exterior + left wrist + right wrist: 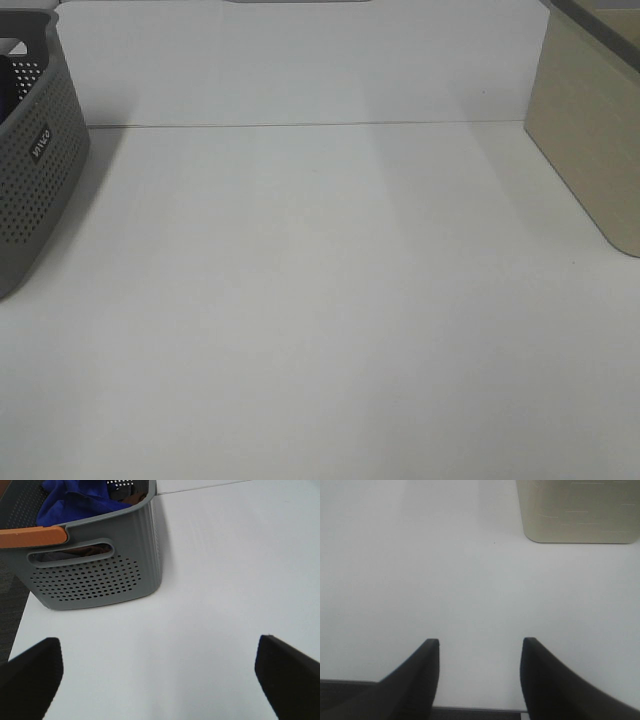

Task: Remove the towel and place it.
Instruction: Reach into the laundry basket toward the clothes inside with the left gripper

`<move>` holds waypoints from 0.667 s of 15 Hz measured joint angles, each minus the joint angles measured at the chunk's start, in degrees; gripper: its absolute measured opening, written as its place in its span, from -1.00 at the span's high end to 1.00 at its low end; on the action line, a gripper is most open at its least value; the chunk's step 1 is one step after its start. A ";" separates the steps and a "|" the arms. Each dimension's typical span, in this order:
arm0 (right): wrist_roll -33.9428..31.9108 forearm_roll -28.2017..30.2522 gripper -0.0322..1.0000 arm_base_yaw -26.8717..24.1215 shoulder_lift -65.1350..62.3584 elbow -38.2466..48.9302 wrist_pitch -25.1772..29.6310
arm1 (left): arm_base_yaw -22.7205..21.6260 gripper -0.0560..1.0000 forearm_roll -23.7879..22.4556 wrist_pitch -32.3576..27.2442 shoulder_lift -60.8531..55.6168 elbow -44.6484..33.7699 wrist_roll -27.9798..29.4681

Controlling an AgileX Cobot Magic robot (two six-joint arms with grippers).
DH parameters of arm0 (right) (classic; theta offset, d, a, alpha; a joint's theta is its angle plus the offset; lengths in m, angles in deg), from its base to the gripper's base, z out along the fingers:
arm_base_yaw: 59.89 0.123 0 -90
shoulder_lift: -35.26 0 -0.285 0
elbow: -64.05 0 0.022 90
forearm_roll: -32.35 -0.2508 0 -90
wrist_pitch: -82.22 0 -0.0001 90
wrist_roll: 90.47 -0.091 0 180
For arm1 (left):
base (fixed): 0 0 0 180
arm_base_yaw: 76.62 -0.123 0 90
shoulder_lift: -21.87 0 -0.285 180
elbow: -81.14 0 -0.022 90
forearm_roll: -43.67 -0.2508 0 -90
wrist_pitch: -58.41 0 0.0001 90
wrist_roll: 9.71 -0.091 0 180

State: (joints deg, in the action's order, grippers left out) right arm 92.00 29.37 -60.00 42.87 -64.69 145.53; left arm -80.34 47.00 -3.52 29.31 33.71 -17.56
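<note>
The royal-blue towel [75,502] lies bunched inside the grey perforated basket [100,580], with other dark and brown cloth beside it. In the exterior high view the basket [35,170] shows, at the far left edge, with a sliver of blue inside. My left gripper [159,650] is wide open above the white table, a short way in front of the basket, nothing between its fingers. My right gripper [480,645] hangs open over bare table, holding nothing. Neither arm appears in the exterior high view.
An orange handle [32,536] lies along the basket's rim. A beige box [590,130] stands at the table's right side, also seen as a beige box [577,512] ahead of the right gripper. A white wall [300,60] backs the table.
</note>
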 joint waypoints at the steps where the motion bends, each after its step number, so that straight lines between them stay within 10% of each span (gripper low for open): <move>1: 0.00 0.00 -0.05 0.00 0.00 0.00 0.00 | 0.00 -0.98 0.00 0.00 0.00 0.00 0.00; 10: 0.00 0.00 -0.05 0.00 0.00 0.00 0.00 | 0.00 -0.98 0.00 0.00 0.00 0.00 0.00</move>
State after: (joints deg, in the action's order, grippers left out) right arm 92.00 29.37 -60.00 42.87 -64.69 145.53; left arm -80.34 47.00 -3.52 29.31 33.71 -17.56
